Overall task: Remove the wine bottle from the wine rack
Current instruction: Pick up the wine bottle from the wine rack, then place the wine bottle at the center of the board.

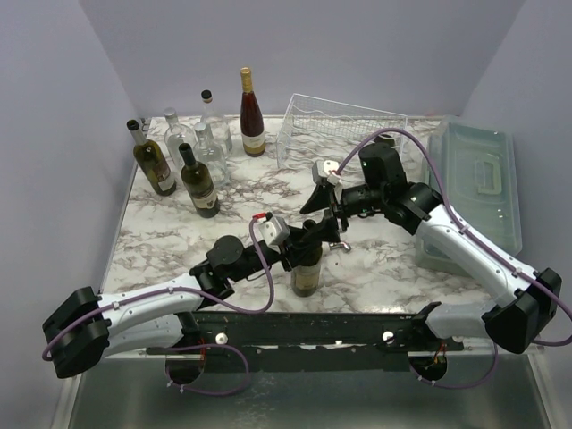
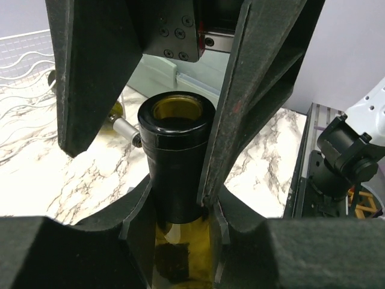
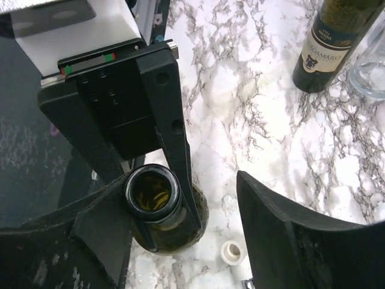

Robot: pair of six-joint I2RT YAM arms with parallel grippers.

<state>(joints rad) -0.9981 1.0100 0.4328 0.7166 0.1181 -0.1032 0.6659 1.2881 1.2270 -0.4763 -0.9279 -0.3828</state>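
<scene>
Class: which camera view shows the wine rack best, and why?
The top external view: most of the wine rack is visible. The left wrist view catches only some wavy wires at the frame's left edge; the right wrist view shows none.

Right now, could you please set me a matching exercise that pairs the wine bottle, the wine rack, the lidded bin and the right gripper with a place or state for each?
Things:
1. wine bottle
2. wine rack
3. lidded bin
4. right gripper

Places or states:
A. along the right edge of the table
B. jaws apart, either side of the bottle's mouth
C. upright near the front, neck clamped by the left gripper
D. at the back of the table

Pairs: 1-C, 2-D, 3-A, 4-B.
</scene>
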